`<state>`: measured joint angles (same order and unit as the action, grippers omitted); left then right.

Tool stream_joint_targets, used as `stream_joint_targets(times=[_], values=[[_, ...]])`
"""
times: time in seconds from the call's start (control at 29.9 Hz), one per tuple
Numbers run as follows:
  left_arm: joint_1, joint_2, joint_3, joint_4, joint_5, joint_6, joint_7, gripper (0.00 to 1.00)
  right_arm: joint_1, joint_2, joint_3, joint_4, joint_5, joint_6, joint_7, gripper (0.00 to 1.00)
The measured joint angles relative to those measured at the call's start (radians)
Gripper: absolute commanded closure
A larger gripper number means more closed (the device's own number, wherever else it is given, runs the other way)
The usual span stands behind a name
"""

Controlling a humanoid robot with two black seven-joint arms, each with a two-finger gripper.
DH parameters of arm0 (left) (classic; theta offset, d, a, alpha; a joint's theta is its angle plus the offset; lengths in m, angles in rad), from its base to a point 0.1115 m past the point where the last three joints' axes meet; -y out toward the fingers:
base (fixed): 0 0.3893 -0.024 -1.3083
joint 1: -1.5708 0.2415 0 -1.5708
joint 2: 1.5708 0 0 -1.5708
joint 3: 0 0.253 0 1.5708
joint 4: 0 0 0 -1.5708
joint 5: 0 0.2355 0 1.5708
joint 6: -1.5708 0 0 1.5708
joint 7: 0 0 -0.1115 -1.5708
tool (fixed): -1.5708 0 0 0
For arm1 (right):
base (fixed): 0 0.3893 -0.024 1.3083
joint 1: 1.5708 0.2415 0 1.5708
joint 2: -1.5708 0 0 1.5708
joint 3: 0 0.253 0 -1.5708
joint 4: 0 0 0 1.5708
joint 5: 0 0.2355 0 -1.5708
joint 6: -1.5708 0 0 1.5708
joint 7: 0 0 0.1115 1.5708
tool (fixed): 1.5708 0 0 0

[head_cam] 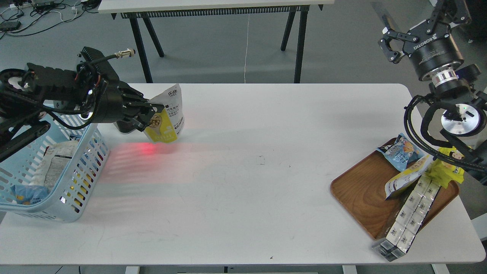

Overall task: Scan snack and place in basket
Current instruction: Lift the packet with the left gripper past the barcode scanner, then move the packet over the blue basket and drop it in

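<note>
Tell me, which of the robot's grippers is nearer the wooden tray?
Right. The right gripper hangs high up beyond the wooden tray, while the left gripper grips the snack across the table.

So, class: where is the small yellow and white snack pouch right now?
In the head view, the small yellow and white snack pouch is at the table's far left, held in the left gripper, just right of the light blue slotted plastic basket.

Black arms w/ exposed cables; right wrist (pixel 437 53) marked ROBOTIQ, silver ring.

- Light blue slotted plastic basket (pixel 81 167) sits on the white rectangular table's (pixel 243 182) left edge.
- Brown wooden tray (pixel 365 190) lies at the right, well apart.
- Yellow-and-white stand-up snack pouch (pixel 167 118) hangs just right of the basket, above the table.
</note>
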<state>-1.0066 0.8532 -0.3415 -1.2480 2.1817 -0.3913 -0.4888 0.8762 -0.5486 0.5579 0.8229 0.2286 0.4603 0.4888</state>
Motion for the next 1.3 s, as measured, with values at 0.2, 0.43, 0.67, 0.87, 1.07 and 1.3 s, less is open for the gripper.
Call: stream_joint_targets(times=[0.2, 0.43, 0.67, 0.87, 1.07, 1.3], values=[[0.000, 0.020, 0.003, 0.003, 0.000, 0.000, 0.000, 1.00, 0.001, 0.015, 0.014, -0.004, 0.000, 0.001, 0.000, 0.01], [0.000, 0.024, 0.005, 0.003, 0.000, -0.004, 0.000, 1.00, 0.006, 0.011, 0.016, -0.002, 0.000, 0.003, 0.000, 0.01], [0.000, 0.022, 0.008, 0.003, 0.000, -0.005, 0.000, 1.00, 0.007, 0.003, 0.016, 0.001, 0.000, 0.006, 0.000, 0.01], [-0.001, 0.041, -0.012, -0.015, -0.014, -0.010, 0.000, 1.00, 0.007, 0.003, 0.016, 0.002, 0.000, 0.006, 0.000, 0.01], [-0.007, 0.094, -0.042, -0.062, -0.044, -0.020, 0.000, 1.00, 0.009, 0.004, 0.016, 0.002, 0.000, 0.007, 0.000, 0.01], [-0.013, 0.237, -0.091, -0.162, -0.171, -0.061, 0.000, 1.00, 0.011, 0.004, 0.015, 0.001, 0.000, 0.009, 0.000, 0.01]])
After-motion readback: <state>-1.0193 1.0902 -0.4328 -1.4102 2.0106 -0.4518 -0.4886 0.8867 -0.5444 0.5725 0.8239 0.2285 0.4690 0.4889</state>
